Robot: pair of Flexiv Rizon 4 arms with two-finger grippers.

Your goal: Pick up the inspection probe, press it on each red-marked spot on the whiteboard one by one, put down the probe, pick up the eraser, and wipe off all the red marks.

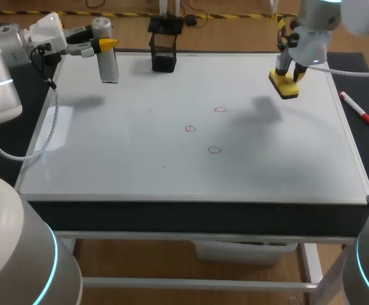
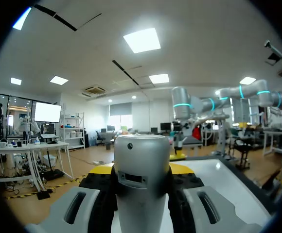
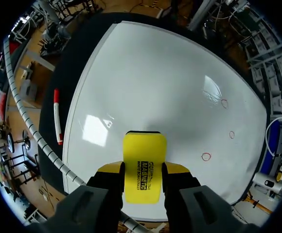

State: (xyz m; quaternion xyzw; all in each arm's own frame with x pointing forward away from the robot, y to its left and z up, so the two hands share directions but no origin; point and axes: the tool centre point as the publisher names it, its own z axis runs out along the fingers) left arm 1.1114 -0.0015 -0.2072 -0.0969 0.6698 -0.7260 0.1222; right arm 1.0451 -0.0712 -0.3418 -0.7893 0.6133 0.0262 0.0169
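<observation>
Whiteboard lay flat on worktop. Left claw clenched on silver-grey cylindrical probe, upright at board's far-left corner. Right claw gripped flat yellow eraser over far-right area. Three small red marks mid-board.

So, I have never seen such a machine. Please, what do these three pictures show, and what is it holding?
It is a robot with two arms at a table. One picture looks down from above; the other two come from cameras on the wrists. On the table lies a whiteboard with three red marks; a red marker lies beside it and a black holder stands at its far edge. The left fingers grip a silver probe; the right fingers grip a yellow eraser above the board.
</observation>
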